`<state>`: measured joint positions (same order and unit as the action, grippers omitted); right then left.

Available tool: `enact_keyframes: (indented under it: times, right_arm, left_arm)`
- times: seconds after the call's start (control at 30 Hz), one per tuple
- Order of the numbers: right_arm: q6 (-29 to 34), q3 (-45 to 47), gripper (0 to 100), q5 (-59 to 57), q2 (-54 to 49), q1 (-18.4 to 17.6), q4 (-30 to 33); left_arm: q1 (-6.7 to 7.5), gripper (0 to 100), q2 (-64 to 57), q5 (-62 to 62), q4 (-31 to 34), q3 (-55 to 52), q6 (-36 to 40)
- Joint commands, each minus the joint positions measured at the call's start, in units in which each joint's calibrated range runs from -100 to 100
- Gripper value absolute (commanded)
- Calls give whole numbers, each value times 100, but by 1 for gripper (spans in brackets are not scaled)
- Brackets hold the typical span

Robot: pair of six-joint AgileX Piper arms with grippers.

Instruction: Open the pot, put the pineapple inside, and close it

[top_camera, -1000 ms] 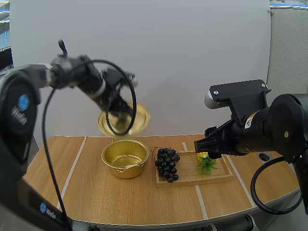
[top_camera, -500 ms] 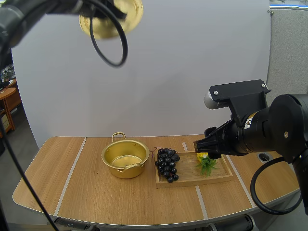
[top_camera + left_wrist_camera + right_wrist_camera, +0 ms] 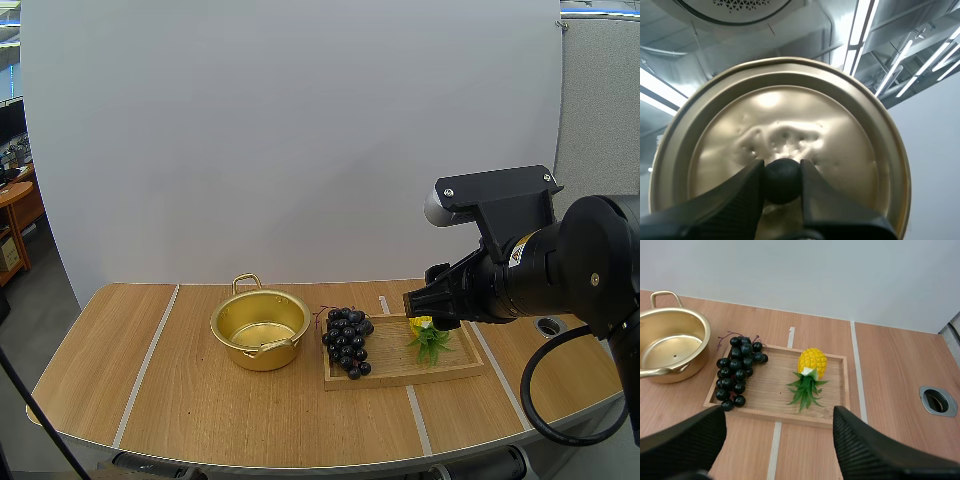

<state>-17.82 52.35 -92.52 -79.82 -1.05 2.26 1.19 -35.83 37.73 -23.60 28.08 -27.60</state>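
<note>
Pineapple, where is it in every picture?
High view: pineapple on the wooden tray's right end, right of the grapes.
Right wrist view: pineapple on that tray beside the grapes, ahead of my open right gripper.
Left wrist view: my left gripper pinching the lid's knob.
Shared landmark: the grapes.

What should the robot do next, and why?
Probably lower the open right gripper onto the pineapple on the tray: the pot stands open, the left gripper holds the lid, and the pineapple is not yet picked up.
</note>
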Motion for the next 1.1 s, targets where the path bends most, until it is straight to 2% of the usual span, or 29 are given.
enact_keyframes:
  times: [0.0, 0.23, 0.37, 0.67, 0.93, 1.07]
  right_arm:
    - [34, -46, 100, 243, -5, 23, 25]
    - [332, -46, 100, 491, 27, 23, 37]
    - [601, -46, 100, 903, 418, 23, 81]
    - [601, -148, 100, 2262, 2673, 23, 93]
    - [601, -1170, 100, 2435, 4592, 49, 105]
    - [601, -1733, 100, 2381, 5207, 251, 105]
  left_arm:
    - [9, 0, -38, -217, 35, 92, 46]
    - [9, 0, -38, -427, 35, 92, 35]
    - [9, 0, -38, -427, 35, 92, 35]
    - [9, 0, -38, -427, 35, 92, 35]
    - [9, 0, -38, -444, 35, 92, 35]
    - [9, 0, -38, -444, 35, 92, 35]
